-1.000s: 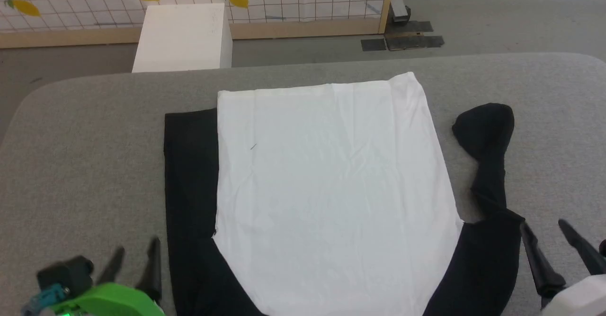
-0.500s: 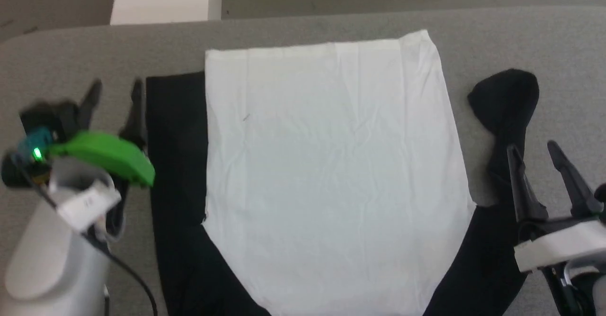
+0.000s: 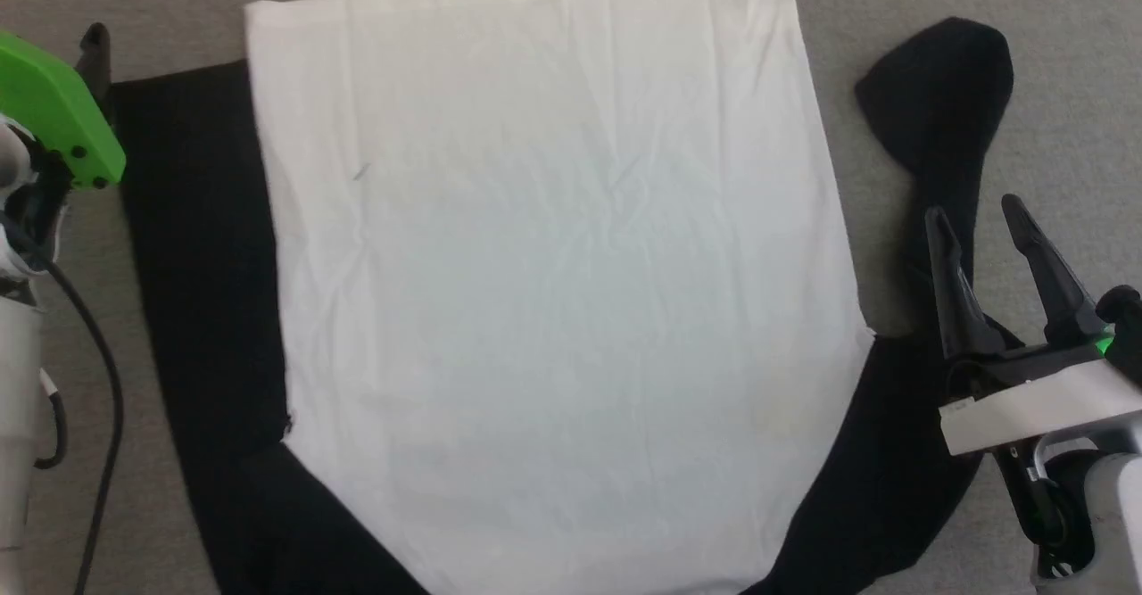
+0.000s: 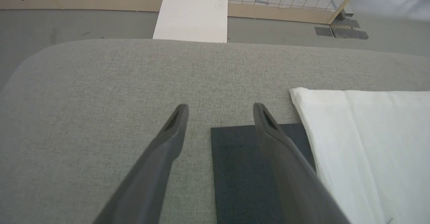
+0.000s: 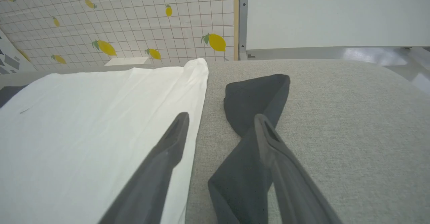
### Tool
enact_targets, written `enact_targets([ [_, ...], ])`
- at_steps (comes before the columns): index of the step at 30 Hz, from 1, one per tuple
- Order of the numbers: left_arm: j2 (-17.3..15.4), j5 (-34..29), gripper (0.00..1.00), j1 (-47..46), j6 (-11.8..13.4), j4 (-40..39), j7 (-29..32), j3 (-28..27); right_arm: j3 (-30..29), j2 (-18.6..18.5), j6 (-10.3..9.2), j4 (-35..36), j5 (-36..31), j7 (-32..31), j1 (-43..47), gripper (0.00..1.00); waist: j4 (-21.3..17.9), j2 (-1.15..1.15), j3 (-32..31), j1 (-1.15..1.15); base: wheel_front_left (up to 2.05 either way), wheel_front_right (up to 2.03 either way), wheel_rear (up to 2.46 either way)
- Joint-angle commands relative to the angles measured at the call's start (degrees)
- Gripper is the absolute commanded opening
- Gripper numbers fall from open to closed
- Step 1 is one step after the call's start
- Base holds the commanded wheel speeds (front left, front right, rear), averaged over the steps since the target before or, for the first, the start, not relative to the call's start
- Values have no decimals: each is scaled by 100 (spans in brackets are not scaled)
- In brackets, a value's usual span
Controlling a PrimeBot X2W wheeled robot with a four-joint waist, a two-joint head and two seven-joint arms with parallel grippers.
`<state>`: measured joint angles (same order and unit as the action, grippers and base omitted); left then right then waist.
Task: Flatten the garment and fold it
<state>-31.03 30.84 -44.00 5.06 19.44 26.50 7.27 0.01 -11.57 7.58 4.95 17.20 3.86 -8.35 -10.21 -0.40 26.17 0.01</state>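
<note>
The garment lies on the grey table with its white body (image 3: 553, 247) spread flat. Its left black sleeve (image 3: 192, 247) lies straight along the body. The right black sleeve (image 3: 946, 104) is twisted and bunched, angled away from the body. My left gripper (image 4: 220, 107) is open above the far end of the left sleeve (image 4: 248, 170), one finger over the cloth and the other over bare table; its green housing (image 3: 53, 113) shows at the upper left. My right gripper (image 3: 979, 213) is open over the twisted sleeve (image 5: 255, 96), holding nothing.
The grey padded table (image 4: 84, 116) extends past the garment on the left and far side. Beyond its far edge stand a white box (image 4: 193, 12) and a lemon-patterned grid wall (image 5: 134, 22). A black cable (image 3: 98, 381) hangs along my left arm.
The head camera has tilted down and closer to the garment. My left arm has moved forward along the left sleeve to its far end. The right gripper has moved forward over the twisted sleeve.
</note>
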Motion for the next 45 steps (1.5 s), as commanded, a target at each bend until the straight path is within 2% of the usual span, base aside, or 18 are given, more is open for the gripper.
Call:
enact_targets([
  [1, -62, 77, 100, -99, 77, 9, 165, -50, 24, 14, -9, -39, 15, 68, -120, 100, -373, 40, 373, -1, 0, 0, 0],
  [3, -74, 187, 100, -104, 204, -9, 449, -119, 54, 21, -9, -80, 34, 117, -164, 100, -422, 40, 430, -1, 0, 0, 0],
  [8, -260, 40, 100, 87, 731, -46, 1266, -39, 113, 33, -9, -163, 56, 202, -243, 100, -507, 40, 516, -1, 0, 0, 0],
  [16, -522, 37, 100, 613, 1342, -374, 2542, 14, 187, 55, -9, -218, 72, 256, -310, 100, -573, 40, 548, -1, 0, 0, 0],
  [17, -525, 80, 55, 693, 1426, -471, 2716, 1, 193, 53, -9, -220, 76, 258, -309, 100, -572, 40, 547, -1, 0, 0, 0],
  [18, -539, 99, 21, 753, 1462, -565, 2823, 6, 194, 49, -9, -220, 75, 259, -310, 100, -572, 40, 548, -1, 0, 0, 0],
  [19, -551, 110, 0, 804, 1490, -666, 2881, 4, 194, 48, -9, -221, 73, 259, -312, 100, -569, 40, 548, -1, 0, 0, 0],
  [24, -546, 51, 0, 926, 1469, -1099, 2383, -90, 216, 35, -9, -226, 35, 279, -337, 100, -497, 40, 469, -1, 0, 0, 0],
  [37, -324, -191, 0, 911, 780, -1049, 81, -86, 133, -56, -9, -197, -204, 174, -23, 100, 44, 40, -646, -1, 0, 0, 0],
  [44, -83, -222, 0, 841, 452, -1391, -600, 142, -57, 9, -9, -38, -304, -97, 413, 100, 352, 40, -1242, -1, 0, 0, 0],
  [45, 109, -295, 0, 774, 339, -1708, -676, 435, -145, 44, -9, 93, -335, -236, 582, 100, 464, 40, -1414, -1, 0, 0, 0],
])
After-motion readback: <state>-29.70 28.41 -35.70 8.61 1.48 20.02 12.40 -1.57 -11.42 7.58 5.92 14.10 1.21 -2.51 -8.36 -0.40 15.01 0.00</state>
